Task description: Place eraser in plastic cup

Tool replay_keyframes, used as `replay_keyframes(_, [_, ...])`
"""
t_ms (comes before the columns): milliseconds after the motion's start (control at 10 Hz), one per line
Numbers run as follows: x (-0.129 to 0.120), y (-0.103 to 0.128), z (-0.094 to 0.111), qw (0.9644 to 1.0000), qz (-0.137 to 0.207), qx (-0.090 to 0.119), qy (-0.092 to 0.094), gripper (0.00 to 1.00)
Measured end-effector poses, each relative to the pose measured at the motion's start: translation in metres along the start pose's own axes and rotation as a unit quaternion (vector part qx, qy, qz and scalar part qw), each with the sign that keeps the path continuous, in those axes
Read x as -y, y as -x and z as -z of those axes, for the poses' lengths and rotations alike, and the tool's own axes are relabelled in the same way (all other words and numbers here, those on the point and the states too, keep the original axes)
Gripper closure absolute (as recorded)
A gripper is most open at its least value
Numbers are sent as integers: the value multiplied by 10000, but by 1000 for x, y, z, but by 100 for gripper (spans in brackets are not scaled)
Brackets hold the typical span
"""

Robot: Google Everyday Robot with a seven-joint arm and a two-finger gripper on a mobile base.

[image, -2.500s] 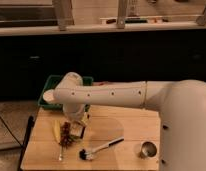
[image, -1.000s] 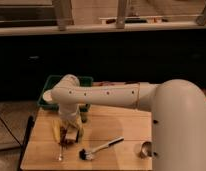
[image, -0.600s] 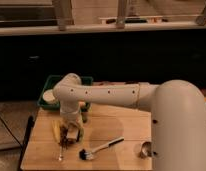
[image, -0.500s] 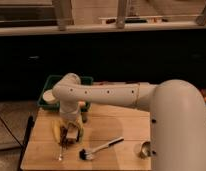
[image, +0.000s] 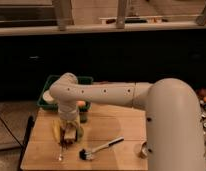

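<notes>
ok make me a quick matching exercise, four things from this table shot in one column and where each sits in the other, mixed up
Things:
1. gripper
2. dish brush
3. steel cup
4. green tray

Places:
A. at the table's back left edge, behind the arm
B. low over the left half of the table, at the eraser
C. lying near the front middle
D. front right, partly hidden by the robot's body

Pairs: 1-B, 2-C, 3-D, 4-A

Dish brush [image: 100, 148] lying on wooden surface [image: 121, 125]; green tray [image: 85, 81] behind; steel cup [image: 143, 150] at right.
</notes>
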Motion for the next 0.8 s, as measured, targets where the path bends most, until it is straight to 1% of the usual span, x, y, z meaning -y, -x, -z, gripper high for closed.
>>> replay_keyframes(100, [0,0,0,10000,76,11,24,20])
replay_keyframes(300, [2,1,0,9999,161,21,56,20])
replay_keyframes(800, [2,1,-1,9998,168,18,122,20])
